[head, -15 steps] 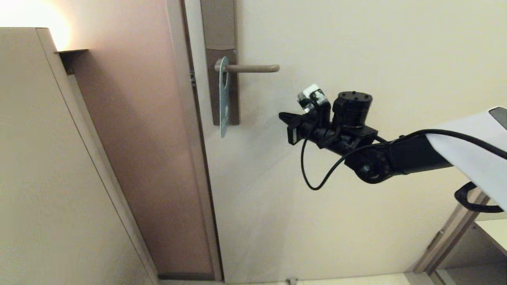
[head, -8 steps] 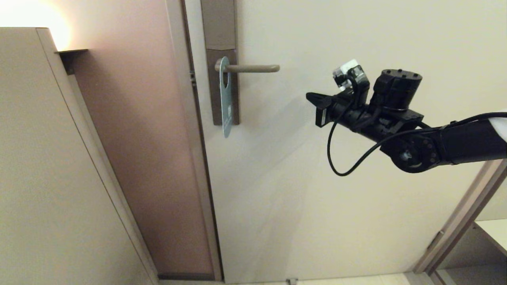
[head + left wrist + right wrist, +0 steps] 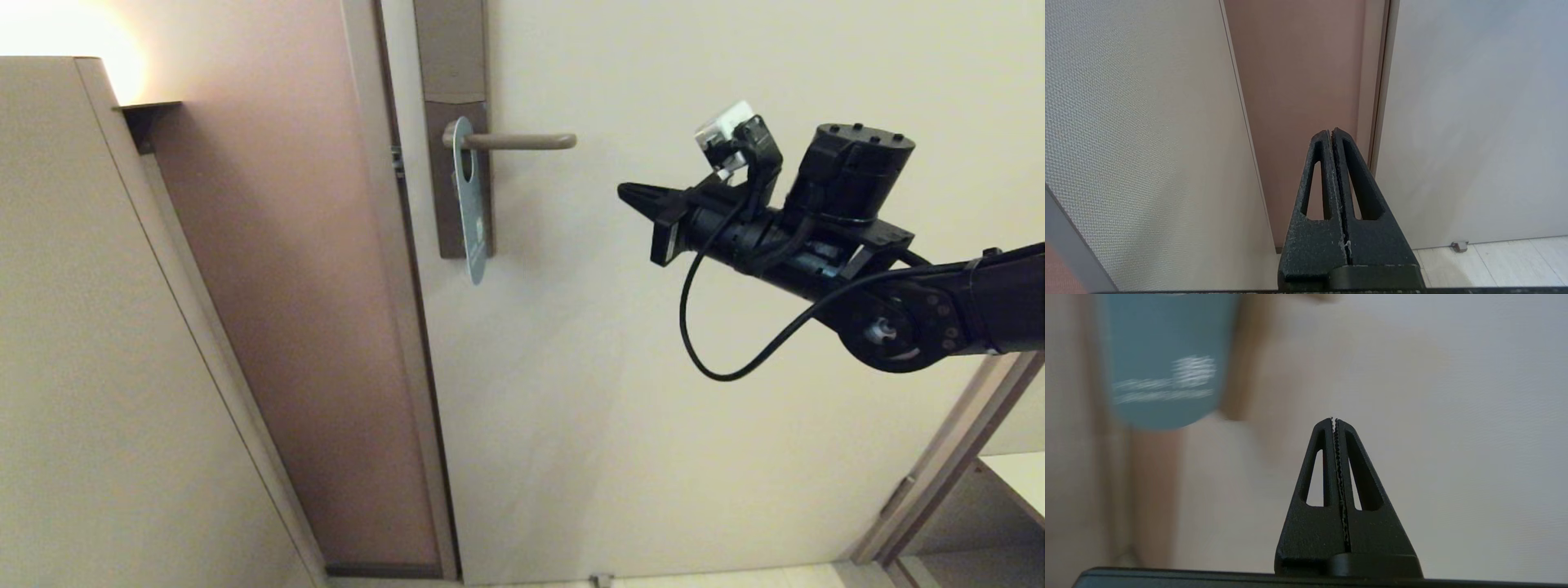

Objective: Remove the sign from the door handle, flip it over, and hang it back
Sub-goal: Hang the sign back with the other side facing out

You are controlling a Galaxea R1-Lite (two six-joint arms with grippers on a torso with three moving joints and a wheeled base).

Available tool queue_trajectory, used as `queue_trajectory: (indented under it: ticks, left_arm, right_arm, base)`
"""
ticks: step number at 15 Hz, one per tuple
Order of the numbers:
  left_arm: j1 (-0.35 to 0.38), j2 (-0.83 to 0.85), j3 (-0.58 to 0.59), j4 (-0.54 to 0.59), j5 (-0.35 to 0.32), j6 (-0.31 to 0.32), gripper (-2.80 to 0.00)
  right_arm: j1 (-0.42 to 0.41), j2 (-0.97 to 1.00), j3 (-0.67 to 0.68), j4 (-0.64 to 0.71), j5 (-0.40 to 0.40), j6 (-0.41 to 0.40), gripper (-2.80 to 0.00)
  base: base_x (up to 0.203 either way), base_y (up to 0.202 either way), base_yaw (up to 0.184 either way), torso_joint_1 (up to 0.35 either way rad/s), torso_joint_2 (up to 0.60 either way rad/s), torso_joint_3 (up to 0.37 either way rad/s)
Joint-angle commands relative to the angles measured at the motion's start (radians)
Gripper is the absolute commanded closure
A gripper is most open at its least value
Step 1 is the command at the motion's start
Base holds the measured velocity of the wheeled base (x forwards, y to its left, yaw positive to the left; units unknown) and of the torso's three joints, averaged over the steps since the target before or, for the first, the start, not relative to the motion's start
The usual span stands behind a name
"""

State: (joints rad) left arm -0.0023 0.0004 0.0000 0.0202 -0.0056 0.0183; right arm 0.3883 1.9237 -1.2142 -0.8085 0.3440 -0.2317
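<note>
Since a second ago the right gripper [image 3: 633, 196] has risen and drawn right, away from the door handle [image 3: 522, 141], fingers pressed together and empty. The sign [image 3: 472, 214] hangs from the handle's inner end, blue face outward; rehanging looks done.

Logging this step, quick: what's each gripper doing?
Left gripper: shut, holding nothing.
Right gripper: shut, empty, apart from the sign.
</note>
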Motion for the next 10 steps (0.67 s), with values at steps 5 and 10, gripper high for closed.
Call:
queue_trajectory:
  ticks: [5, 10]
  left_arm:
    - [0.000, 0.000, 0.000, 0.000, -0.001, 0.000, 0.00]
    - [0.000, 0.000, 0.000, 0.001, -0.001, 0.000, 0.00]
  right_arm:
    - [0.099, 0.060, 0.003, -0.047, 0.015, 0.009, 0.00]
    - [0.160, 0.193, -0.156, -0.123, 0.011, 0.002, 0.00]
  base:
    - [0.000, 0.000, 0.000, 0.000, 0.00, 0.000]
    - [0.000, 0.000, 0.000, 0.000, 0.00, 0.000]
